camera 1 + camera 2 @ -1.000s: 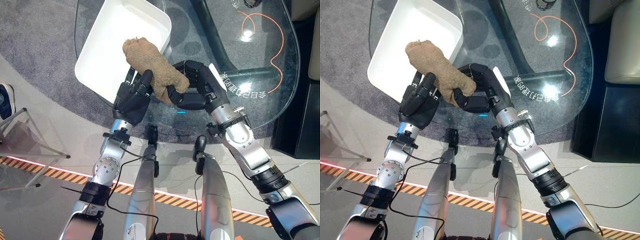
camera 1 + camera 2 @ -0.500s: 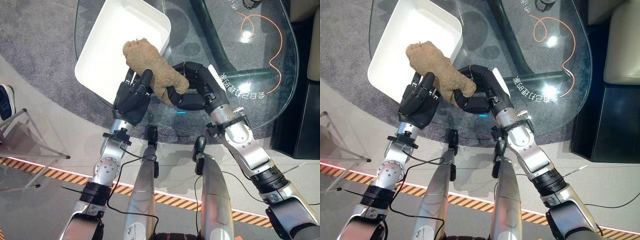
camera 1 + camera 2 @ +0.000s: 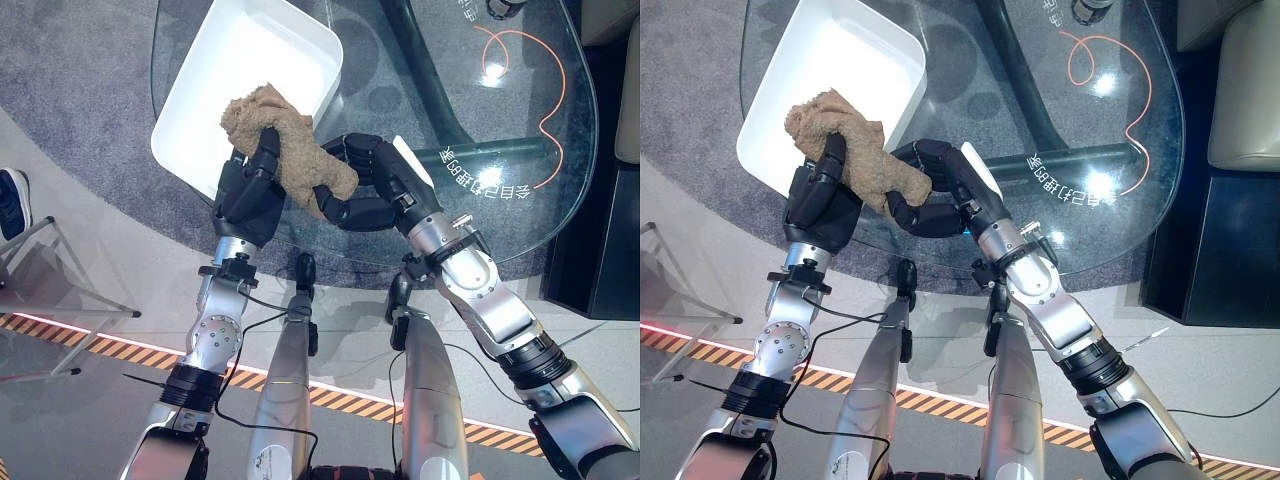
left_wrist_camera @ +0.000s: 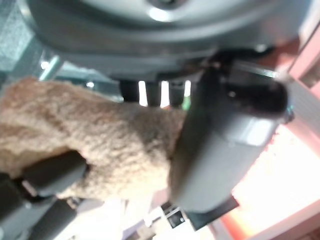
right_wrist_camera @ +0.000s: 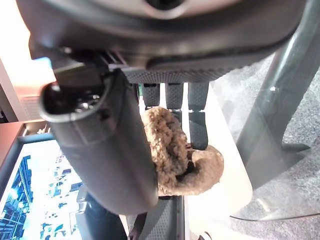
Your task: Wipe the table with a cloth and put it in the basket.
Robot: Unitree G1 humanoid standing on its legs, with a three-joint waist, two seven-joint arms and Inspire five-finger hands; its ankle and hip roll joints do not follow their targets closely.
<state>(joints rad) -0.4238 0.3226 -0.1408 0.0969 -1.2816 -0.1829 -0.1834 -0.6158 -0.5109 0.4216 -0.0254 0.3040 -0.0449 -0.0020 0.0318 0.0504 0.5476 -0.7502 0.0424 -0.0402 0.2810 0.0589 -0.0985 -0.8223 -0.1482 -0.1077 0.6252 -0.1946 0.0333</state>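
A crumpled tan cloth [image 3: 285, 150] hangs above the glass table's near edge, its upper end over the near rim of the white basket [image 3: 215, 85]. My left hand [image 3: 245, 195] is under the cloth's upper part, fingers curled over it. My right hand [image 3: 375, 185] holds the lower end, fingers hooked round it from the right. In the left wrist view the cloth [image 4: 95, 145] is pressed between the thumb [image 4: 220, 145] and the fingers. The right wrist view shows the cloth [image 5: 172, 152] pinched against the thumb [image 5: 105, 145].
The round glass table [image 3: 520, 120] stretches to the right, with a dark leg [image 3: 430, 70] and an orange cable [image 3: 545, 100] seen through it. A dark cabinet [image 3: 600, 250] stands at the right edge. A person's shoe [image 3: 10, 200] is on the floor at the left.
Both hands have carried the cloth to the left, toward the basket. The left hand's fingers have curled onto its upper part, and the cloth's top now lies over the basket's rim.
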